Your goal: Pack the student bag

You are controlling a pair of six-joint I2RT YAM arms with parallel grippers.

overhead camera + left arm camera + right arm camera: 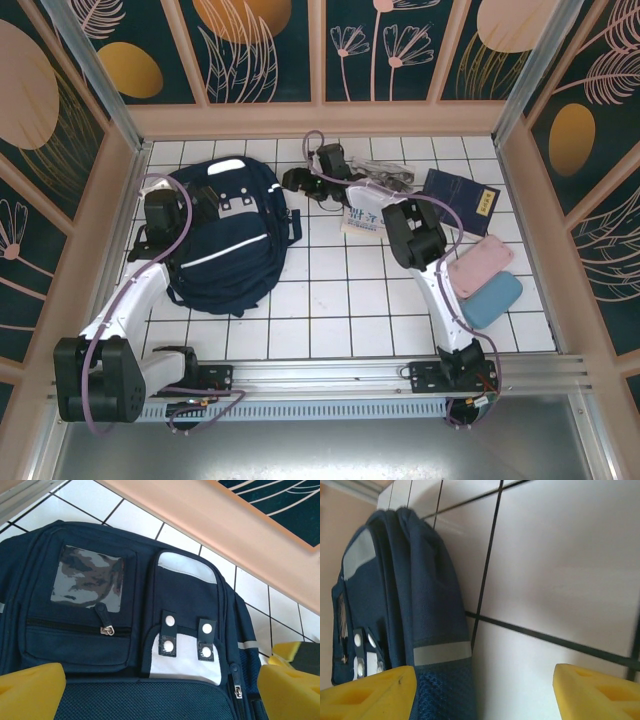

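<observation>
The student bag (228,245), dark navy with white reflective stripes, lies flat on the white tiles at the left. My left gripper (196,200) hovers over its upper front. In the left wrist view its yellow fingers (31,690) stand wide apart above the bag's mesh panel (150,702), below the snap-strap pocket (186,645). My right gripper (298,182) sits at the bag's upper right edge. It is open (482,692). The bag's side with a reflective stripe (441,653) lies just inside its left finger (367,692); bare tile fills the remaining gap.
Right of the bag lie a white printed booklet (360,218), a dark blue booklet (461,200), a pink case (480,265) and a blue case (492,298). A small dark tangle (388,180) rests near the back wall. Wooden walls (320,120) enclose the table.
</observation>
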